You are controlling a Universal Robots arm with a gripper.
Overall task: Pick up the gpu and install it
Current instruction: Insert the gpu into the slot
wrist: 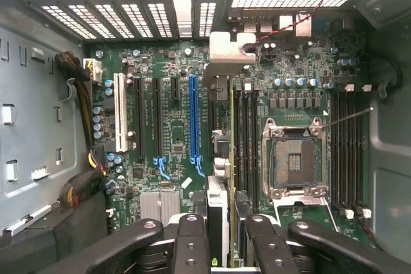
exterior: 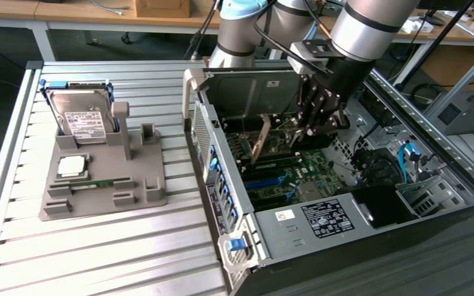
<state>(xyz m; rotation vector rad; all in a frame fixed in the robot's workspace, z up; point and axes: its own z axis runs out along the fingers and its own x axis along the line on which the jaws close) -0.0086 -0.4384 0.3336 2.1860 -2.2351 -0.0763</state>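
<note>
The gpu (exterior: 263, 143) stands on edge inside the open computer case (exterior: 303, 231), above the green motherboard (exterior: 303, 176). My gripper (exterior: 310, 131) reaches down into the case and is shut on it. In the wrist view the gpu (wrist: 220, 210) appears edge-on between my black fingers (wrist: 191, 242), with its silver bracket (wrist: 232, 48) at the far end near the case's rear slots. The card runs alongside the long blue slot (wrist: 194, 120), between it and the memory slots. I cannot tell whether its edge touches the board.
On the exterior view's left a grey fixture (exterior: 105, 185) on the slatted table holds a hard drive (exterior: 81, 114), a processor (exterior: 72, 165) and a memory stick (exterior: 97, 183). The empty processor socket (wrist: 295, 158), cable bundles (wrist: 83, 94) and case walls surround the card.
</note>
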